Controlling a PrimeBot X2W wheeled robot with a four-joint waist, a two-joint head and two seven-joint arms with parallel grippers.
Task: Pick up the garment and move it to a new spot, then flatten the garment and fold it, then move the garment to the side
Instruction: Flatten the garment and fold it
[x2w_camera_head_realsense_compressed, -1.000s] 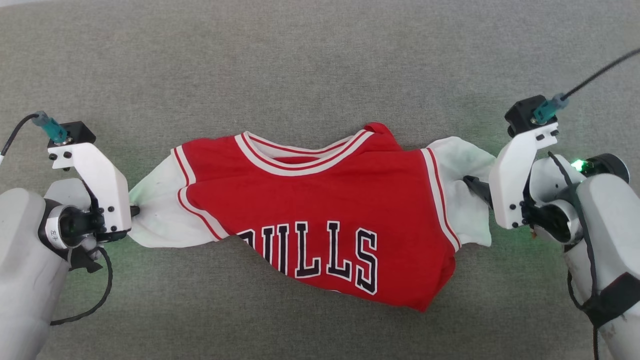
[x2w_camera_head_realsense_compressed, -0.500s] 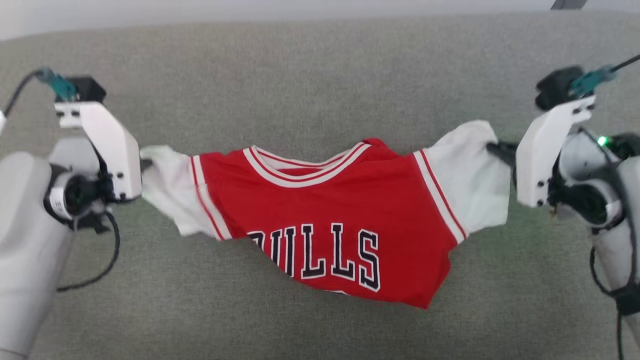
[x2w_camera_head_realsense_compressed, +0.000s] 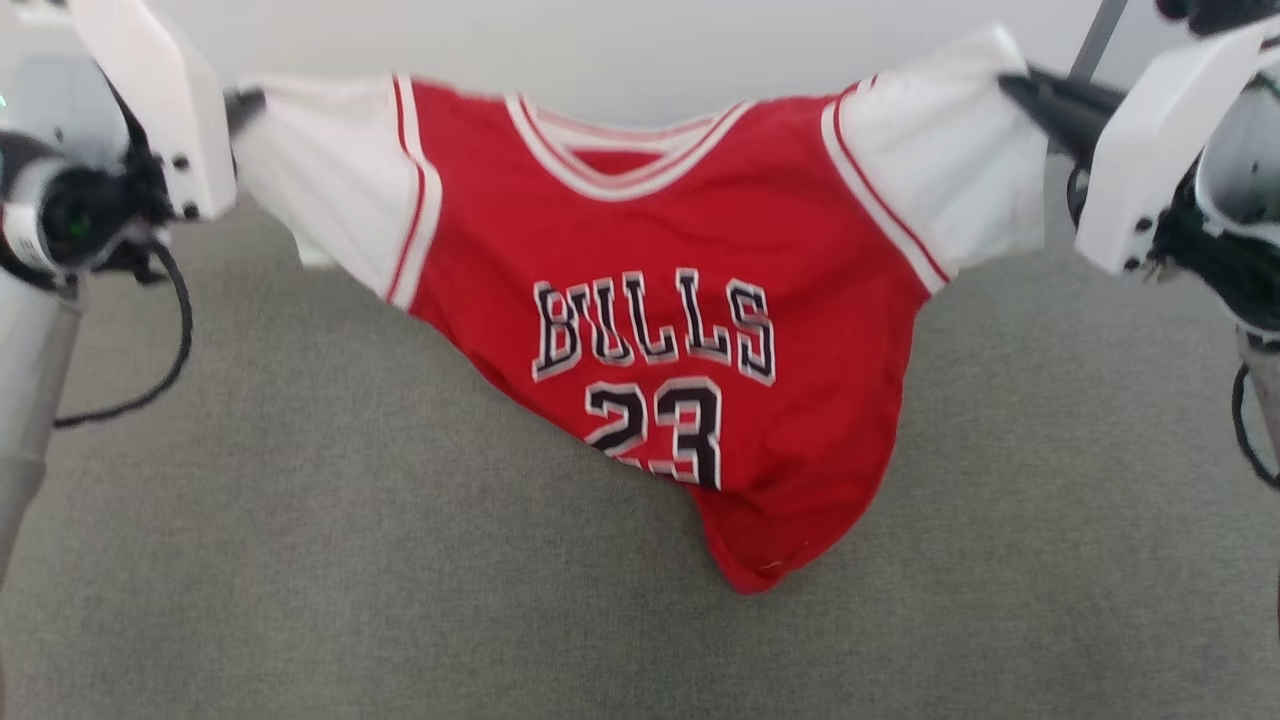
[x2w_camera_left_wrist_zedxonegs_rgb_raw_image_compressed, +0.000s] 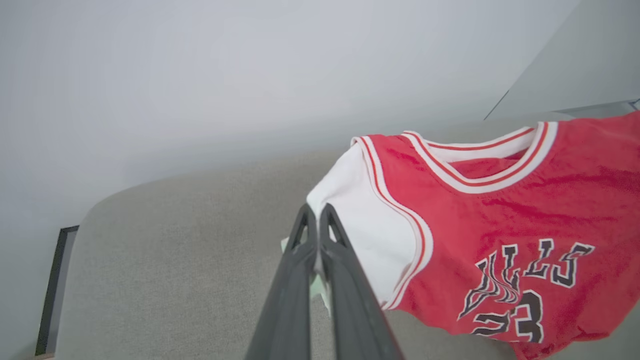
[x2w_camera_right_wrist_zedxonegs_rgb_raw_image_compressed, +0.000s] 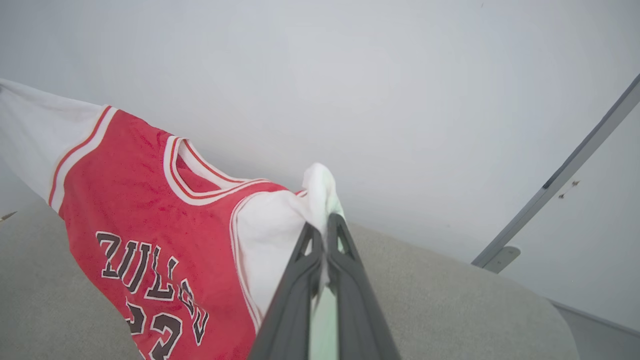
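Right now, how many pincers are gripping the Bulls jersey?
2. The left pincer pinches one white sleeve of the Bulls jersey at the head view's upper left; the right pincer pinches the other sleeve at upper right.

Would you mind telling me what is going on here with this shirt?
The robot holds the small red BULLS jersey with white short sleeves spread between both arms. The left gripper is shut on one sleeve, the right gripper on the other. The body sags above the grey fabric surface.
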